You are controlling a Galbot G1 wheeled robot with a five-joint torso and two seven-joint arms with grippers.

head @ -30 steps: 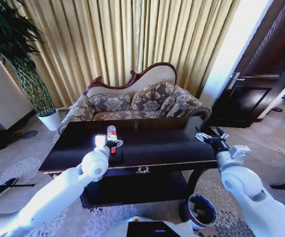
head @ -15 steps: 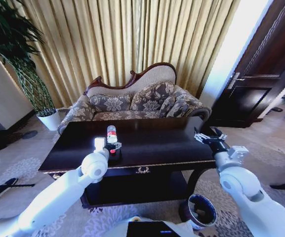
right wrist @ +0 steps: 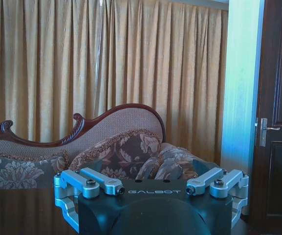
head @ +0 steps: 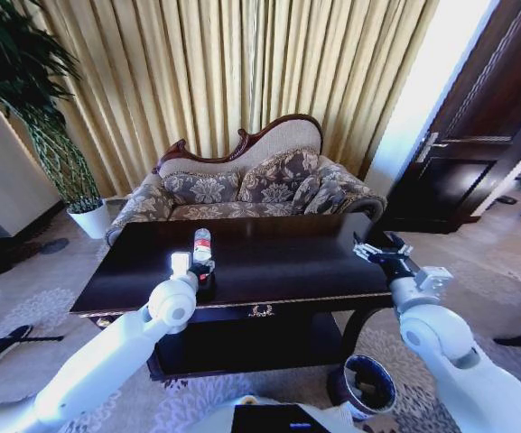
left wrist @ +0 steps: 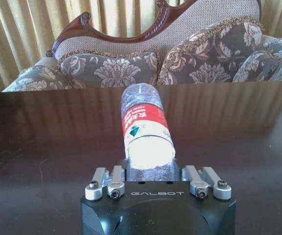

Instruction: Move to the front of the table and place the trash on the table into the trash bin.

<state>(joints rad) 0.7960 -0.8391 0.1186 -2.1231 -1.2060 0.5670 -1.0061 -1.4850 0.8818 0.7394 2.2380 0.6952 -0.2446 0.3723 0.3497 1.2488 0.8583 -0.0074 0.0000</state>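
The robot stands at the front of the dark table [head: 278,271]. Near the middle left of the head view, its left gripper [head: 202,273] reaches to the plastic bottle [head: 202,245], which lies on the tabletop. In the left wrist view the bottle [left wrist: 145,129] sits between the fingers, but I cannot tell if they pinch it. The right gripper [head: 379,250] hangs spread wide over the table's right end. The black trash bin [head: 368,383] waits at the lower right. This looks like the grabbing step. Next it needs a firm squeeze, then a lift.
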